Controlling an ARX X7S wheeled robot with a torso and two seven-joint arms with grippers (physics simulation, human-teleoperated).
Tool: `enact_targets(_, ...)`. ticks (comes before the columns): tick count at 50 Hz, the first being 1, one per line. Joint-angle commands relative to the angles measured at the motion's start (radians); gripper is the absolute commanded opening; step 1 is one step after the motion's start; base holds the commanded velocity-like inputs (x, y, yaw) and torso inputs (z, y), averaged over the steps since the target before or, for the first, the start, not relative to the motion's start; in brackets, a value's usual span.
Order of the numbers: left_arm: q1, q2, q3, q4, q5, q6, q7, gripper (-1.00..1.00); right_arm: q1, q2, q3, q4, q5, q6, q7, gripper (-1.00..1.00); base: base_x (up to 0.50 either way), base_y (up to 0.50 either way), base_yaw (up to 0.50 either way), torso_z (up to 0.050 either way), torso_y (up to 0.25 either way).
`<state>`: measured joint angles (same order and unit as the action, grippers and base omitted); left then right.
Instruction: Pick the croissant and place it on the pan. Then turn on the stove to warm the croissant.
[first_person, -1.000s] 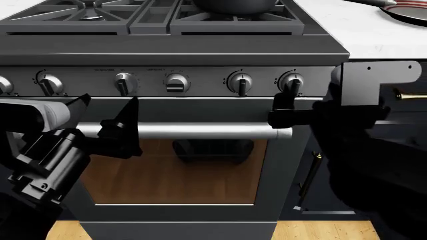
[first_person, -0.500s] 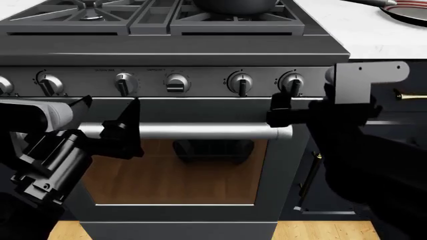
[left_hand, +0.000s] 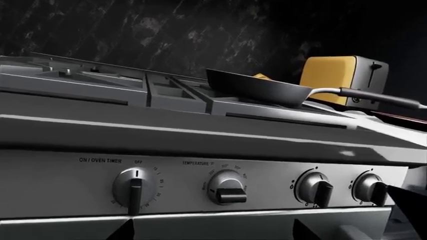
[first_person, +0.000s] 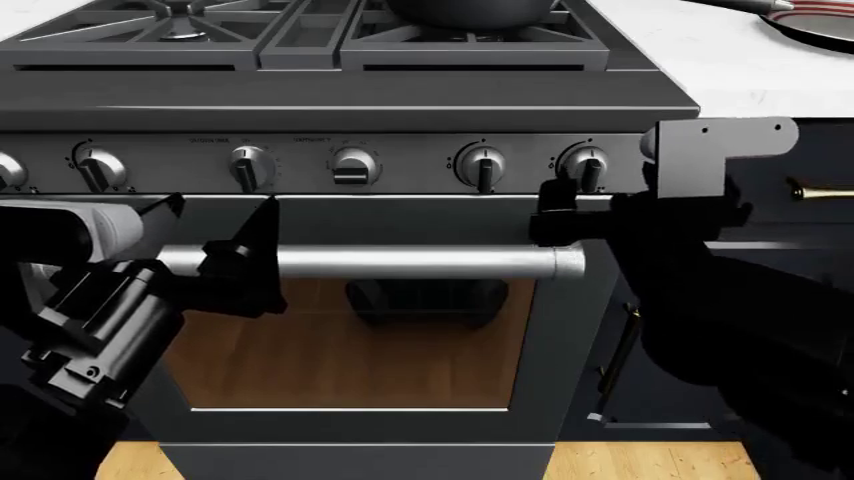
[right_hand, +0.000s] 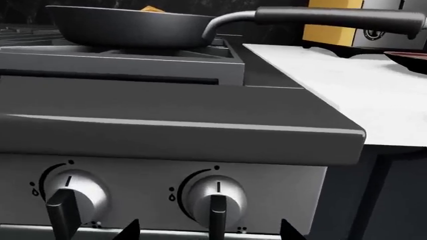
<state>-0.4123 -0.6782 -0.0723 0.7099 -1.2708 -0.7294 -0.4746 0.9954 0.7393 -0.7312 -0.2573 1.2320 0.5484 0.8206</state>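
— On the stove (first_person: 400, 110), back right burner: is that the pan (left_hand: 257, 90)?

— Yes, it sits on the grate, its long handle reaching out toward the white worktop (right_hand: 347, 80). A bit of golden pastry, the croissant (left_hand: 262, 76), peeks above its far rim; most of it is hidden by the pan wall.

— And the arms?

— Both are low, in front of the control panel. The right end effector (first_person: 558, 222) is just under the rightmost knob (first_person: 583, 165), its dark fingers spread to either side of the knob in the right wrist view, not touching it. The knob's pointer stands upright.

— The left one?

— The left end effector (first_person: 220, 245) hangs before the oven handle (first_person: 400, 263), fingers apart and holding nothing.

— What else is on the worktop?

— A yellow-sided toaster (left_hand: 337, 80) behind the pan handle, and a dark plate (first_person: 814, 25) with a red rim at the far right.
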Motion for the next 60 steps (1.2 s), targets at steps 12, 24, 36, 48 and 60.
enact_targets(12, -0.004, -0.007, -0.002, 0.007, -0.01, 0.004, -0.008, 1.0, 0.003, -0.05, -0.013, 0.108, -0.049, -0.037, -0.066, 1.0, 0.0, 0.0, 0.0, 0.0, 0.0)
enact_targets(24, -0.01, 0.0, 0.004, -0.015, -0.029, 0.004, -0.01, 1.0, 0.001, -0.066, -0.014, 0.163, -0.07, -0.054, -0.079, 1.0, 0.0, 0.0, 0.0, 0.0, 0.0)
enact_targets(36, -0.011, 0.001, 0.008, -0.02, -0.025, 0.007, -0.008, 1.0, 0.0, -0.079, -0.021, 0.192, -0.079, -0.056, -0.093, 1.0, 0.0, 0.0, 0.0, 0.0, 0.0)
enact_targets(48, -0.007, -0.001, 0.008, -0.024, -0.022, 0.011, -0.004, 1.0, 0.0, -0.096, -0.028, 0.217, -0.079, -0.058, -0.115, 1.0, 0.0, 0.0, 0.0, 0.0, 0.0)
enact_targets(60, -0.009, 0.003, 0.017, -0.028, -0.02, 0.013, -0.005, 1.0, 0.0, -0.104, -0.026, 0.258, -0.089, -0.071, -0.138, 1.0, 0.0, 0.0, 0.0, 0.0, 0.0)
